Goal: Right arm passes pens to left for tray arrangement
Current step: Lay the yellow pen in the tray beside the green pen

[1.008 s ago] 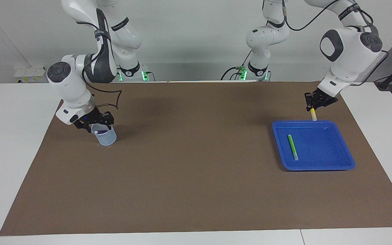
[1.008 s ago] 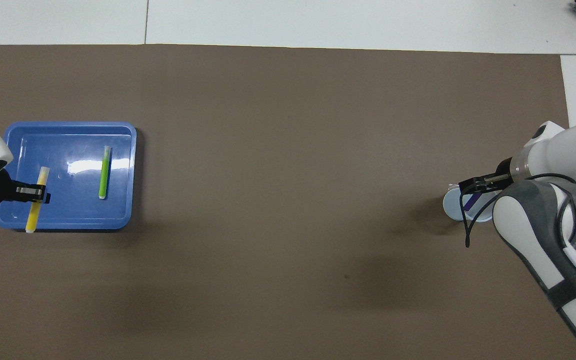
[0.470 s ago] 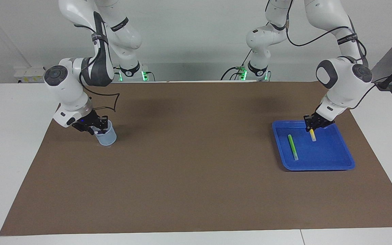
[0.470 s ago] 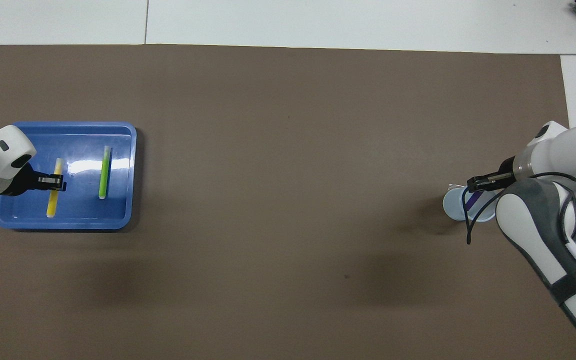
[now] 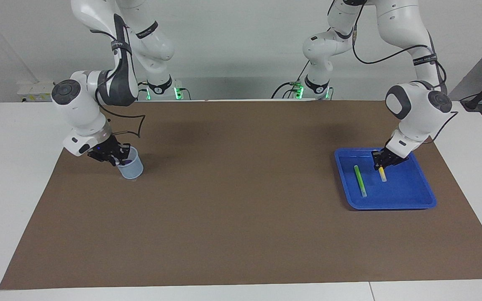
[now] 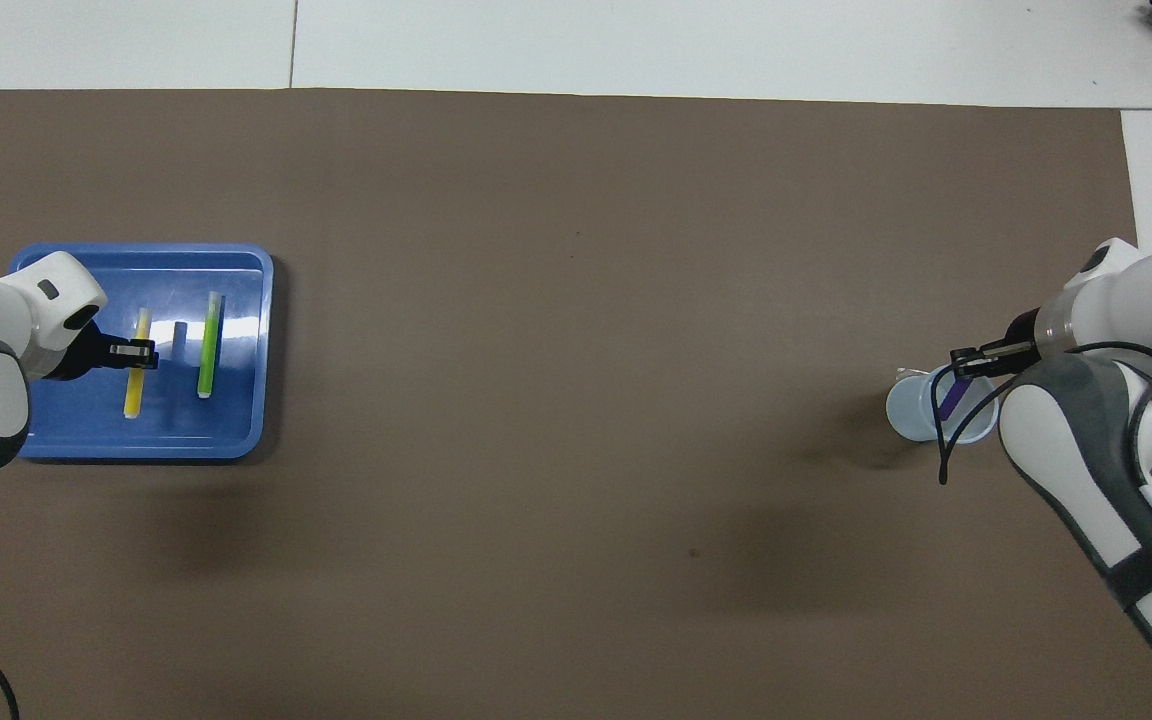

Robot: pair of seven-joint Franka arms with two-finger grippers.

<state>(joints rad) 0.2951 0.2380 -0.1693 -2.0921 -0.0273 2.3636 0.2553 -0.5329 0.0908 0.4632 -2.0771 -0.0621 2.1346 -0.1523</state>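
Over the last second the left gripper [image 5: 382,164] has dropped from above the robot-side rim of the tray [image 5: 427,202] down into it, fingers clamped on the yellow pen [image 5: 383,174], which now hangs low over the tray floor beside the green pen [image 5: 360,180], roughly parallel to it and on the side toward the left arm's end of the worktop; whether its tip touches the floor cannot be told. The green pen lies flat in the tray. In the same second the right gripper [image 5: 117,159] has sunk into the mouth of the cup [image 5: 132,169] at the right arm's end and its fingers have gone from wide to shut on the purple pen [image 6: 950,398], which stands tilted inside the cup. Likely meaning: second pen is about to be released, third pen is just gripped and ready to lift for the handover. Materials: tray is glossy blue plastic, near square, rounded corners, raised rim, catching a glare streak; pens are slim smooth cylinders with pale ends, liable to roll; cup is small, pale blue, translucent-looking, light enough to tip on the lift; brown mat [image 5: 232,217] is matte and flat on the white worktop [image 5: 11,167].
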